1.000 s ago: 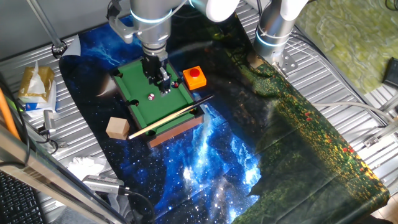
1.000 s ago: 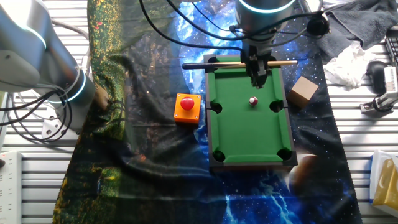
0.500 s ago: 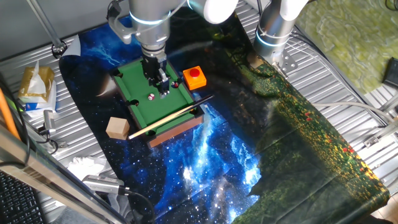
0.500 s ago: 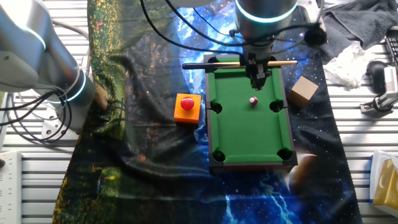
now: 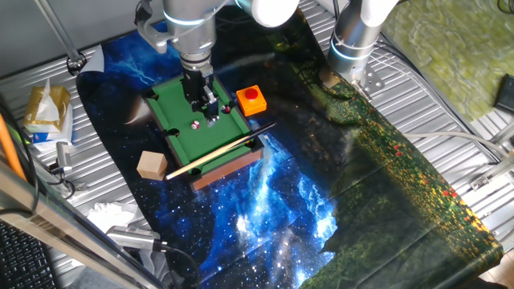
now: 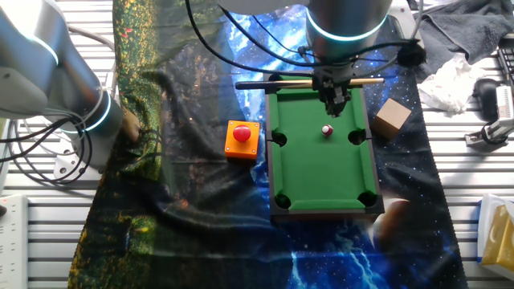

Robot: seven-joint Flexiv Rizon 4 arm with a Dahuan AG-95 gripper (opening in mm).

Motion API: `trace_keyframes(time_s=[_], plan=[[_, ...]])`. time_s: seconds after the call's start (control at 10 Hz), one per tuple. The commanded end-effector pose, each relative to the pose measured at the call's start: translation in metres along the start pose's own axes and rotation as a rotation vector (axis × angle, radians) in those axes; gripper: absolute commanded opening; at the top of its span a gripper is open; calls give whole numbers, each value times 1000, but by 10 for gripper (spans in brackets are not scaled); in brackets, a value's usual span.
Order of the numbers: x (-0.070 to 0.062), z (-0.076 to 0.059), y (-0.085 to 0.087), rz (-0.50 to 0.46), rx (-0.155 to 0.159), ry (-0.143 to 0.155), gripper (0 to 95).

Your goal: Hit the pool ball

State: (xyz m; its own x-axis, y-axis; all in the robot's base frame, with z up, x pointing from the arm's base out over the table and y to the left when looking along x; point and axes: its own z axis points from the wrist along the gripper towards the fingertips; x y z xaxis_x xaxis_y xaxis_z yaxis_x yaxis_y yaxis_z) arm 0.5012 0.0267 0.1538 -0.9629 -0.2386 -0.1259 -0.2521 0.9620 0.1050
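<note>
Whitish pool ball, pink-red spot.

We see the tool hanging just above the pool ball on the green pool table, a cue lying across its far rail.

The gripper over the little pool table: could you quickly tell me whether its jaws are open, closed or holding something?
Gripper: above the green felt, close to the pool ball; jaws too small and dark to tell open from closed, but holding nothing.
</note>
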Motion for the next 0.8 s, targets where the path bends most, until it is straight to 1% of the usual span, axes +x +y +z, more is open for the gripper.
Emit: trace_keyframes(time_s=[0.1,0.2,0.3,0.4,0.5,0.6,0.7,0.8], plan=[[1,0,0,27,15,4,570],[1,0,0,23,21,6,380],[1,0,0,-24,45,1,380],[1,0,0,-79,65,3,380],[1,0,0,-146,73,10,380],[1,0,0,-170,77,14,380],[1,0,0,-235,91,27,380],[1,0,0,-264,97,32,380]])
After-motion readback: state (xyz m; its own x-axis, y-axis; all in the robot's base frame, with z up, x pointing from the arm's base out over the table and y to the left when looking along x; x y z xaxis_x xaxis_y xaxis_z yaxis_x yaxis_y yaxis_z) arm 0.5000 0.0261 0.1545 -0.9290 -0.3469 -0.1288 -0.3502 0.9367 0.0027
